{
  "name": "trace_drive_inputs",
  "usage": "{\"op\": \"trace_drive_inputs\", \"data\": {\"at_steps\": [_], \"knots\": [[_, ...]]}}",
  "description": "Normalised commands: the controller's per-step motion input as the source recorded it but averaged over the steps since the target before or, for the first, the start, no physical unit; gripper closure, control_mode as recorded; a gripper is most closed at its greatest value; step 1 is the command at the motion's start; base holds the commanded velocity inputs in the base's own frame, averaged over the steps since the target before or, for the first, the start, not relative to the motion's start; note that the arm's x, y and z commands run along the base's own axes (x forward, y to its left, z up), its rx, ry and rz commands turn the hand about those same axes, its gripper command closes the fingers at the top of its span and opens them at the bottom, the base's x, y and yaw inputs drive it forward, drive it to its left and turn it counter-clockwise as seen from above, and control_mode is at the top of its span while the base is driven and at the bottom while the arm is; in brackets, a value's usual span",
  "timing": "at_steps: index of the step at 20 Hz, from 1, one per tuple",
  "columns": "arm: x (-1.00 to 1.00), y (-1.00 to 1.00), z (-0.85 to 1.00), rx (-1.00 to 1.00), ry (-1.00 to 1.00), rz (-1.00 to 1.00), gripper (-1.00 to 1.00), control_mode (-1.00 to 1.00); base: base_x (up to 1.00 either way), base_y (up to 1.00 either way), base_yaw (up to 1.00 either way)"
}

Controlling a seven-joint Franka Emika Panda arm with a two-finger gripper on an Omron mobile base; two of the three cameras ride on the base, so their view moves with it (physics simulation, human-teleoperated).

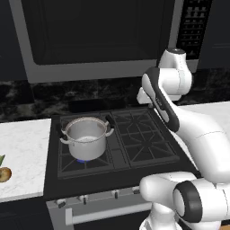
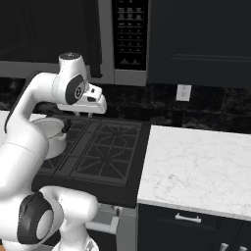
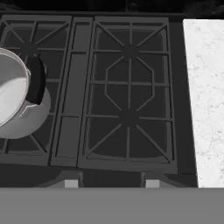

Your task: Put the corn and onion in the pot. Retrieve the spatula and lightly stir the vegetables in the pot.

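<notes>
empty pot [image 1: 85, 137] on stove [image 1: 134, 148], onion [image 1: 4, 174] on counter [image 1: 22, 152].

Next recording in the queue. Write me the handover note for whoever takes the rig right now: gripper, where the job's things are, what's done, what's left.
Gripper: raised above the stove, on the right side, pointing down at the grates; whether it is open or shut cannot be told, and nothing is seen in it.
Pot: on the front left burner, over a blue flame, empty inside.
Onion: on the white counter left of the stove, at the picture's edge, with a green tip just above it, probably the corn's husk.
Done: nothing is in the pot yet.
Left: put the corn and onion in the pot, fetch the spatula, stir lightly.
</notes>
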Motion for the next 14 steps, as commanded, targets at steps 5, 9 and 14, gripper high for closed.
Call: {"op": "trace_drive_inputs", "data": {"at_steps": [5, 9, 14], "knots": [[-0.28, 0.30, -0.07, -0.01, 0.03, -0.01, -1.00, -1.00, 0.00, 0.00, 0.00], [-0.25, 1.00, 0.00, -0.01, 0.07, -0.12, -1.00, -1.00, 0.00, 0.00, 0.00], [-0.23, 0.84, 0.10, 0.00, -0.02, -0.12, -1.00, -1.00, 0.00, 0.00, 0.00]]}}
